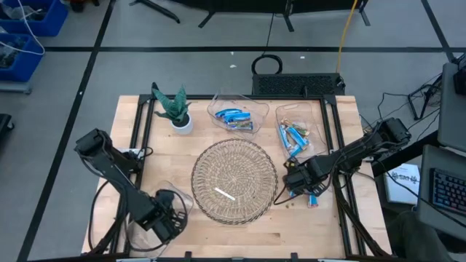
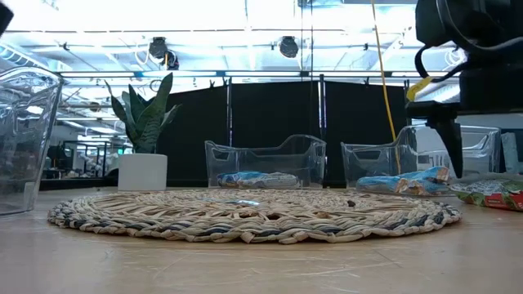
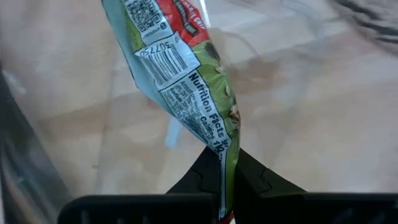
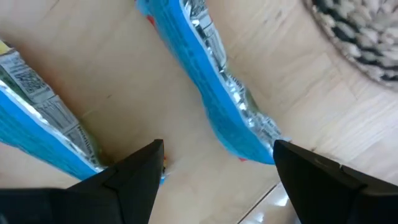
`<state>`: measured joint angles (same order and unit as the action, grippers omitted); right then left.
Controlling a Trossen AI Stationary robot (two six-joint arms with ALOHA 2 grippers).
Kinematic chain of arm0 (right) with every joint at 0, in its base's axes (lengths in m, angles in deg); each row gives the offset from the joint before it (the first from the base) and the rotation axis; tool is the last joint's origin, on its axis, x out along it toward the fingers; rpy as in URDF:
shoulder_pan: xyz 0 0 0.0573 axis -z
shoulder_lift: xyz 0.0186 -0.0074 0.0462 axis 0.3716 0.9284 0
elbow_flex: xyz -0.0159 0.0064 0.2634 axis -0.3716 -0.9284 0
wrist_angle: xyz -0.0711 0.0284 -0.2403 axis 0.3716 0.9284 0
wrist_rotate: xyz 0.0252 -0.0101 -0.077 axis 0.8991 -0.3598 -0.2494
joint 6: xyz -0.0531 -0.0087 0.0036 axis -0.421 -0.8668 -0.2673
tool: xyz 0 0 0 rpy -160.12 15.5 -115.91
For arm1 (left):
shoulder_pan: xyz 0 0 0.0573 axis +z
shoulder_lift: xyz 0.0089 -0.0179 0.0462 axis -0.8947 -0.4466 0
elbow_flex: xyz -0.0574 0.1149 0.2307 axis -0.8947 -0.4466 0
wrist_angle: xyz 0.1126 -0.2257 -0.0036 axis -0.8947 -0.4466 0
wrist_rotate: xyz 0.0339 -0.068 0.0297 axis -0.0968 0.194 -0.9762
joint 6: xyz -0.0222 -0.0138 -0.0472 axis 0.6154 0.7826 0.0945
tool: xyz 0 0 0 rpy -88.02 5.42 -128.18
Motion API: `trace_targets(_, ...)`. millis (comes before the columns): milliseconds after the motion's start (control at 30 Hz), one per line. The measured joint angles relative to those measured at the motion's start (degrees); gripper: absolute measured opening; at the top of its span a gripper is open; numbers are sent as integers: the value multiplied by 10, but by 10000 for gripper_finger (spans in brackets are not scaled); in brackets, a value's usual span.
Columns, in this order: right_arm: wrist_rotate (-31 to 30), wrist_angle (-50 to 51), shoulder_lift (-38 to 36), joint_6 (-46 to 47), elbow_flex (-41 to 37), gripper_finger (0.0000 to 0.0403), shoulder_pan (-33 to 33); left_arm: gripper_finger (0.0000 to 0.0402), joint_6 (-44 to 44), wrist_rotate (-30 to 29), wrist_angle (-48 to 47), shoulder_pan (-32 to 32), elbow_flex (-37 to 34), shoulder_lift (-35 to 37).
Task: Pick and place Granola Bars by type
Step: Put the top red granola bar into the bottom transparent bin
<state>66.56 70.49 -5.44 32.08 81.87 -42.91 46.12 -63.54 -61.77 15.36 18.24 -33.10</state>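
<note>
My left gripper (image 1: 166, 218) is at the table's near left corner, inside a clear tub (image 1: 149, 200), and it is shut on a green-wrapped granola bar (image 3: 186, 74). My right gripper (image 4: 217, 149) is open and points down over loose bars (image 1: 313, 198) on the bare wood right of the woven mat (image 1: 234, 180). Its fingers stand on either side of a blue-and-silver bar (image 4: 214, 99) lying flat, and a second blue bar (image 4: 43, 127) lies beside them. More green bars (image 2: 490, 194) lie on the table near that gripper. My left gripper pinches the green bar by its flat crimped end (image 3: 225, 163) between the two fingers. The bar runs straight on ahead of the fingers, printed side toward the camera. Its other end passes out of the wrist view, so whether it rests on the tub's floor does not show.
Two clear bins at the far side hold blue bars: one (image 1: 237, 116) behind the mat, one (image 1: 298, 135) to its right. A potted plant (image 1: 175, 109) stands far left. A thin white stick (image 1: 223, 193) lies on the mat.
</note>
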Motion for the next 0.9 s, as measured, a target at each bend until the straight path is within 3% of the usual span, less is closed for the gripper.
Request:
trace_targets(333, 2, -82, 0, -17, 0, 293, 0, 17, -6, -6, 123, 2, -85, 0)
trace_targets(900, 3, -135, 0, -31, -48, 293, 0, 12, -1, -49, 133, 3, -105, 0)
